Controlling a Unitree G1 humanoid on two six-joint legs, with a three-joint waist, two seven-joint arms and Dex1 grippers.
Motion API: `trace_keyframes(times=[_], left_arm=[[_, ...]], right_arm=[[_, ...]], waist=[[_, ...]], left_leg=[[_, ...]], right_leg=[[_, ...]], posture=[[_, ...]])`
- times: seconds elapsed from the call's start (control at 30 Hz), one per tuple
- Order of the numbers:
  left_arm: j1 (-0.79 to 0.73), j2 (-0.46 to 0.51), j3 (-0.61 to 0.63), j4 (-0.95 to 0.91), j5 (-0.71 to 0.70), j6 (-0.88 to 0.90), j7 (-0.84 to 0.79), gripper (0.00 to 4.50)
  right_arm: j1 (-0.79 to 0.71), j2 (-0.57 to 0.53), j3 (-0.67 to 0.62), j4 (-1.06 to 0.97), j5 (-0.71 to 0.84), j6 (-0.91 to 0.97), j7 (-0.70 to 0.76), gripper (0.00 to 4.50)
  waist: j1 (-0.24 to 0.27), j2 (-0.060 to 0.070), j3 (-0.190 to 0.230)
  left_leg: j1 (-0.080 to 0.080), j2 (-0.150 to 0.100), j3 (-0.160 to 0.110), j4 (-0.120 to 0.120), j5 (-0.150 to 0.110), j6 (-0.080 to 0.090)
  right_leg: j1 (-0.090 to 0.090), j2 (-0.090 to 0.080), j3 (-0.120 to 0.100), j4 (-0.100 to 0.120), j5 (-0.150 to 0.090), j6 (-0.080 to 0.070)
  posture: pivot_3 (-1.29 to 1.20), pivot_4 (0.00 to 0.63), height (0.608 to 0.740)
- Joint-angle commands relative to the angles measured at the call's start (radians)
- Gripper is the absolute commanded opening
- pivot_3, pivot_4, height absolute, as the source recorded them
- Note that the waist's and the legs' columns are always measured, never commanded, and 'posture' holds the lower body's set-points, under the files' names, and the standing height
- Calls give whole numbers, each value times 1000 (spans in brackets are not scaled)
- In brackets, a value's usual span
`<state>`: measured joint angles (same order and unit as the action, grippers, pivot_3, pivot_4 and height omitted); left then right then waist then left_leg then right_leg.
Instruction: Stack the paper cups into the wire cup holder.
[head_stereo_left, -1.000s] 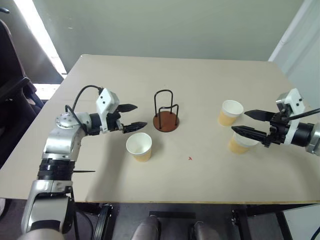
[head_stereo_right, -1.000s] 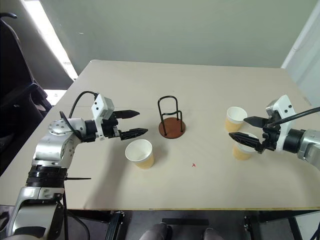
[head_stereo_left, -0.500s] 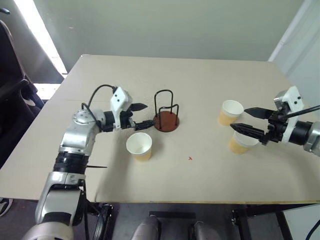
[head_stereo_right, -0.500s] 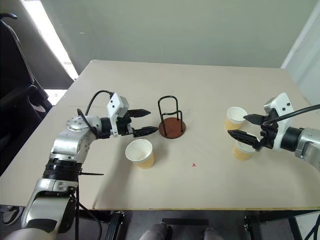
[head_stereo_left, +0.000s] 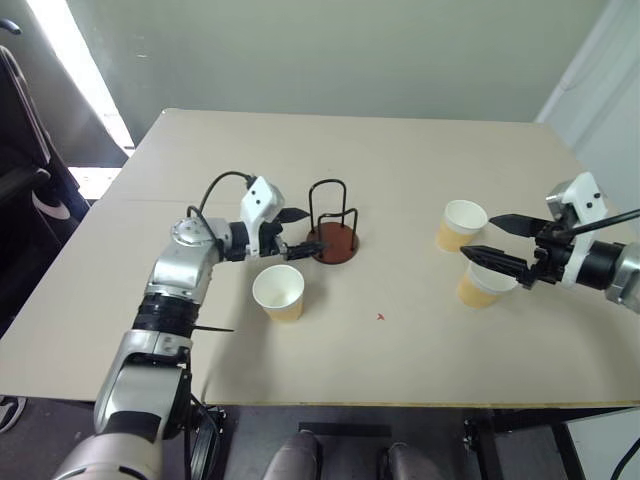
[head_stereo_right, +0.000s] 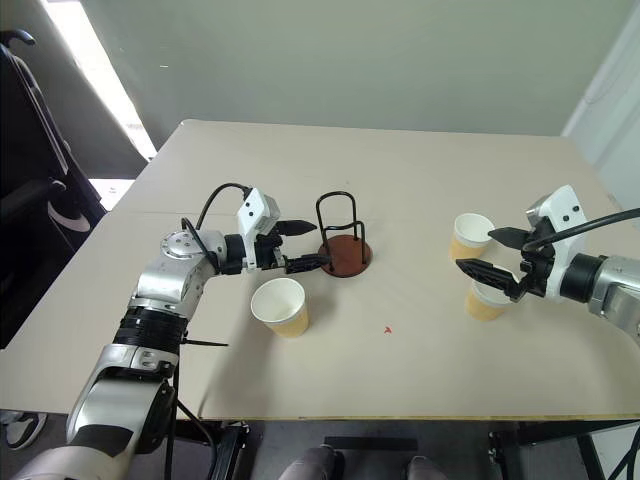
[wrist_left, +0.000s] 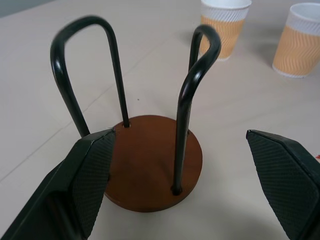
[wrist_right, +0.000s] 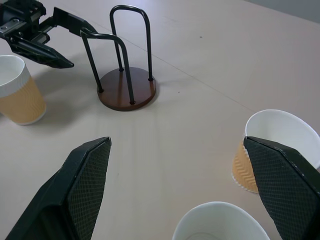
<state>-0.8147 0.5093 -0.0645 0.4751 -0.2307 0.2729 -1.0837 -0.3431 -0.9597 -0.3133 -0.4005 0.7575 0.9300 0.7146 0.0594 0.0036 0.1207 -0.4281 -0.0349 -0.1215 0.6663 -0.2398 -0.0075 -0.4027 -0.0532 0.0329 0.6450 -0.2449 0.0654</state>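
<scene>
The wire cup holder (head_stereo_left: 333, 243), a reddish-brown disc with black wire loops, stands mid-table. My left gripper (head_stereo_left: 301, 232) is open right beside it on its left, fingertips at the disc's edge; in the left wrist view the holder (wrist_left: 150, 170) sits just beyond the two fingers (wrist_left: 90, 170). One paper cup (head_stereo_left: 278, 292) stands upright just in front of that gripper. Two more paper cups (head_stereo_left: 461, 225) (head_stereo_left: 480, 287) stand at the right. My right gripper (head_stereo_left: 480, 235) hovers open over those two, holding nothing.
The tan table (head_stereo_left: 380, 150) has free room at the back and in the front middle. A small red mark (head_stereo_left: 380, 317) lies on the table. A dark chair (head_stereo_left: 20, 170) stands off the table's left side.
My left gripper has moved right, from beside the near cup up to the holder's base, still open. The right gripper and the cups have stayed put.
</scene>
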Motion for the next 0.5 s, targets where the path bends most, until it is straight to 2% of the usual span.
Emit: trace_keyframes(times=[0.03,0.13,0.27,0.5], left_arm=[[-44,-14,-2,19,20,-46,11,4500],[-60,-34,-5,65,45,-78,33,4500],[-84,-66,-2,132,66,-116,72,3640],[-115,-132,-2,209,81,-166,110,1042]], right_arm=[[-8,-3,-22,-23,-8,-18,-11,4335],[-8,-2,-23,-23,-9,-18,-12,4335],[-6,-1,-26,-23,-11,-18,-15,4500],[2,2,-35,-34,-9,-15,-28,4500]], waist=[[1,0,0],[1,0,0],[1,0,0],[2,0,0]], left_leg=[[0,0,0,0,0,0],[0,0,0,0,0,0],[0,0,0,0,0,0],[0,0,0,1,0,1]], right_leg=[[0,0,0,0,0,0],[0,0,0,0,0,0],[0,0,0,0,0,0],[0,0,0,0,0,1]], posture=[[0,150,740],[0,150,740],[0,150,740],[0,150,740]])
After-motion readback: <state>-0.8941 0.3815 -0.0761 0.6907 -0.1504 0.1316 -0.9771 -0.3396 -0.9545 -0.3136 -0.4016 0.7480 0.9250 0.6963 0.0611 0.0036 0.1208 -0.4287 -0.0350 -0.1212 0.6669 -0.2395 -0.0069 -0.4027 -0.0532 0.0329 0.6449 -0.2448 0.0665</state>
